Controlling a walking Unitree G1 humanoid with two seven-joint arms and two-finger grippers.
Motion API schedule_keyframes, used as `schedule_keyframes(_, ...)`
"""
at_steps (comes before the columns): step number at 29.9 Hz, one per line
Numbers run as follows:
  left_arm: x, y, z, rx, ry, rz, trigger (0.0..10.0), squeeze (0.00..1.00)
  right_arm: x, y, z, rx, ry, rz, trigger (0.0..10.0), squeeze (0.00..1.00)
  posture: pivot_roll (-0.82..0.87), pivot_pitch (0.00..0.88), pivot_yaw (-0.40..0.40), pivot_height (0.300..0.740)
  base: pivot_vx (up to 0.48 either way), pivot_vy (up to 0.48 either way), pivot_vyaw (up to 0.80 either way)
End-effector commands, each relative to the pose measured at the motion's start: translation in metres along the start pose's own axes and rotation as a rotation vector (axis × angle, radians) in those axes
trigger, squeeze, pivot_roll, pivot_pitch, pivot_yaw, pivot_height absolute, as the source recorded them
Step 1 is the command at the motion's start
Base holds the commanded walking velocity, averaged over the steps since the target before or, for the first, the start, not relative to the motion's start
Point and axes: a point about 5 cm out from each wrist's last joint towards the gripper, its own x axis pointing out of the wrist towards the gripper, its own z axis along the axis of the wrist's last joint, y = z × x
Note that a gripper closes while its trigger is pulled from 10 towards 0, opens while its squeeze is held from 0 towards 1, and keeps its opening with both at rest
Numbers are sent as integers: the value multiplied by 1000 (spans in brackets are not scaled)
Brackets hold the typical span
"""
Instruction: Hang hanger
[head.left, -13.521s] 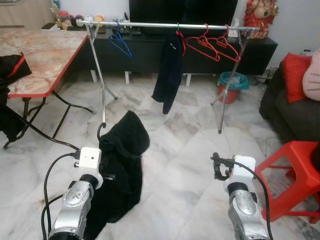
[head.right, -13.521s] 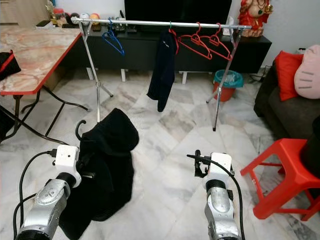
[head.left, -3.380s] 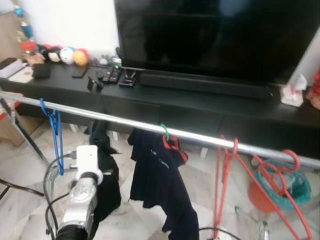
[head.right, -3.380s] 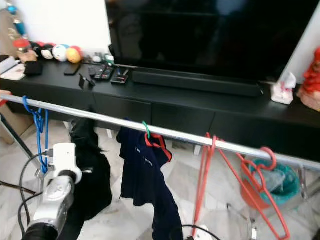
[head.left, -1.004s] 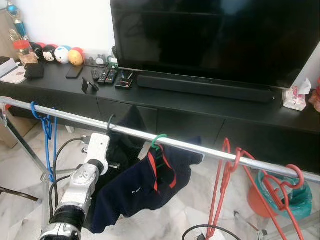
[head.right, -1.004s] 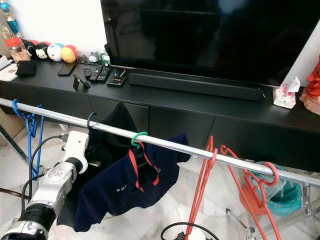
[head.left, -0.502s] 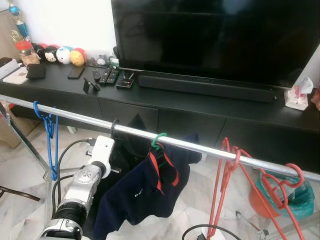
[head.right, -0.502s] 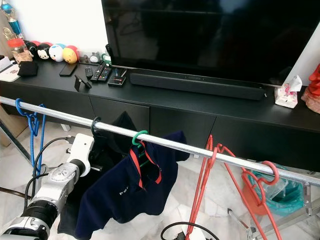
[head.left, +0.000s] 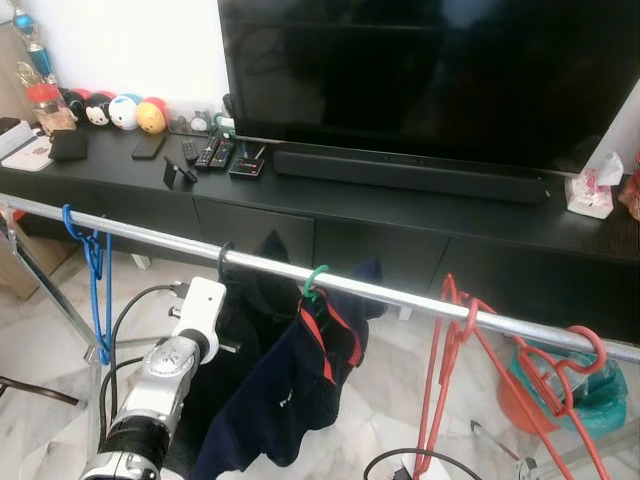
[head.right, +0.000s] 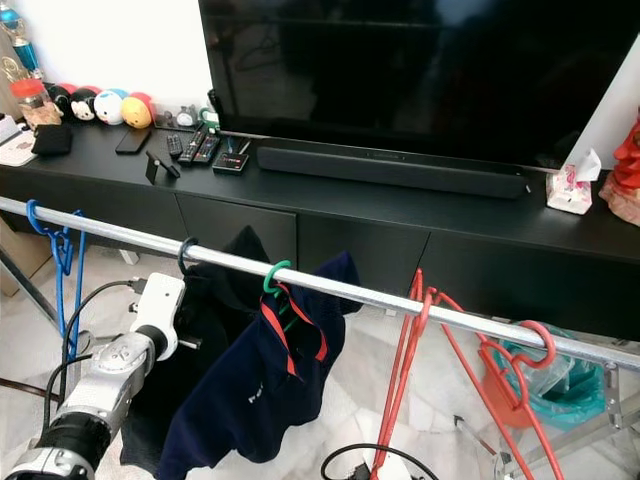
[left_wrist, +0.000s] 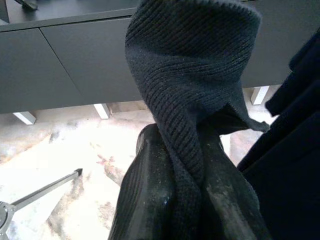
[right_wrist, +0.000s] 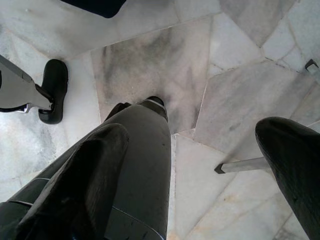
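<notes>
Your left tool (left_wrist: 187, 185) pinches the black knit garment (left_wrist: 195, 75), its hanger hook (head.left: 224, 262) on the rail (head.left: 400, 296); right tool (right_wrist: 215, 165) hangs spread below.

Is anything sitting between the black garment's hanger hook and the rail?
Nothing visible: the black hook is already looped over the rail, beside the green hanger. The left claw is shut on the black garment.

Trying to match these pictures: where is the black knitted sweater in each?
Left eye: black sweater under the rail, left of centre.
Right eye: same place.
Left wrist: pinched in the left hand.
Right wrist: a dark cloth edge; cannot tell.
Landmark: navy shirt beside it.
</notes>
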Motion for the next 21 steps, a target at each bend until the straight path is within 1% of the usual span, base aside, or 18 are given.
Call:
schedule_keyframes(1,-5,-5,-19,-2,88,-23,10000,0,0,2,-5,11,20,9,10000,0,-150,0,-23,740,0,0,0)
schedule_keyframes(8,-13,-2,-21,-15,91,-15,10000,0,0,2,-5,7,19,12,10000,0,-148,0,-22,740,0,0,0)
schedule_keyframes(11,-14,-1,-21,-19,89,-11,10000,0,0,2,-5,6,20,12,10000,0,-150,0,-21,740,0,0,0)
schedule_keyframes(12,-14,-1,-21,-21,81,-4,10000,945,0,2,-5,6,20,12,10000,0,-150,0,-21,740,0,0,0)
schedule_keyframes(13,-14,-1,-20,-23,75,1,10000,1000,0,2,-5,6,20,12,10000,0,-150,0,-21,740,0,0,0)
schedule_keyframes(21,-14,1,-12,-42,25,26,10000,1000,0,2,-6,6,19,9,10000,0,-153,0,-23,740,0,0,0)
